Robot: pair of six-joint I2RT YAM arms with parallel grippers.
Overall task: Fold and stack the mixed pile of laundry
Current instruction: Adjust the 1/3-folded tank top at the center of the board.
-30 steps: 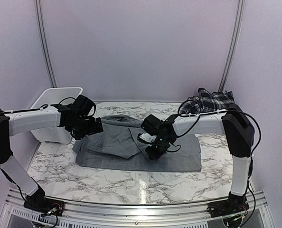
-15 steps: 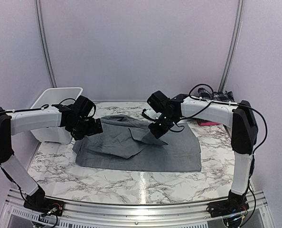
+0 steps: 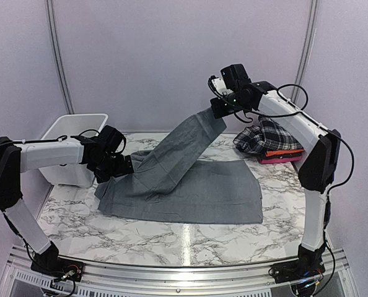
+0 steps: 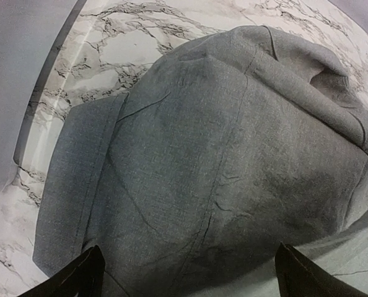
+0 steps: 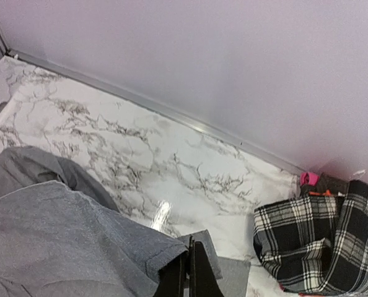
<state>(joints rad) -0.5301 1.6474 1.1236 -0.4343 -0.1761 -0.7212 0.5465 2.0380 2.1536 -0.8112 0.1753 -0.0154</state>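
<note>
A grey garment (image 3: 221,192) lies spread across the middle of the table. One end of it (image 3: 184,145) is pulled up into a taut slanted strip. My right gripper (image 3: 216,111) is high above the table's back, shut on that end's hem (image 5: 171,250); its fingers (image 5: 199,275) are pressed together on the fabric. My left gripper (image 3: 123,167) is low over the garment's left end, open, its fingertips (image 4: 88,275) wide apart just above the wrinkled grey cloth (image 4: 221,161). The black-and-white plaid piece (image 3: 267,137) rests on a red-pink piece (image 3: 276,157) at the back right.
A white plastic basket (image 3: 69,133) stands at the back left, beside my left arm. The plaid piece (image 5: 314,247) lies close to the back wall rail (image 5: 171,114). Bare marble table (image 3: 171,238) shows in front of the garment.
My right gripper closed on the grey hem and rose up and back, lifting that end off the table. The left arm stayed almost still and open.
</note>
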